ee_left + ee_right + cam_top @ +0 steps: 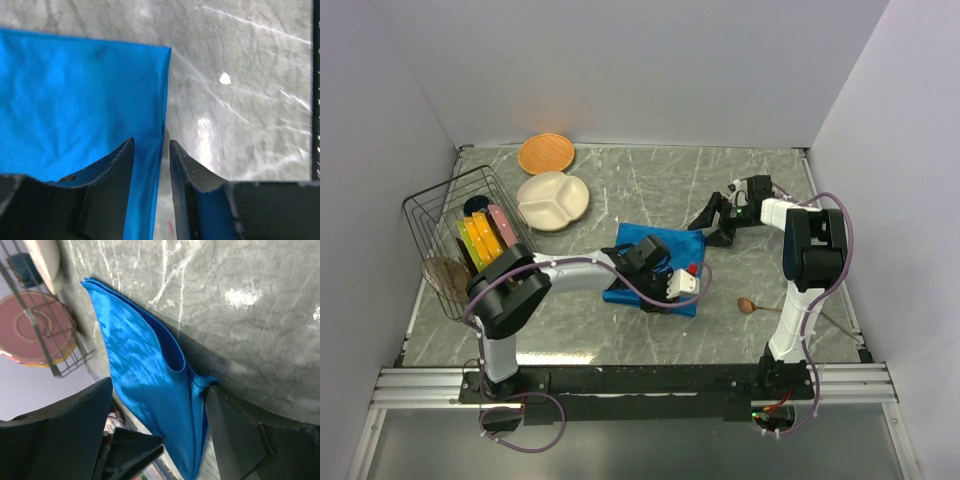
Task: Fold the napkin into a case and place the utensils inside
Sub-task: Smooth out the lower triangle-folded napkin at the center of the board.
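Top external: rack (430,215), plates (552,200) left of napkin (680,245), spoon (748,305) right. Left gripper (151,142) narrowly apart, right gripper (159,387) wide, both straddling napkin edges, unclamped.

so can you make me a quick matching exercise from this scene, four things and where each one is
Things:
1. napkin
2. wooden spoon
3. orange plate
4. wire basket

Places:
a. at the far edge of the table
b. on the left side, holding coloured plates on edge
c. folded, in the middle of the table
d. lying alone on the right half of the table

Pairs: 1-c, 2-d, 3-a, 4-b
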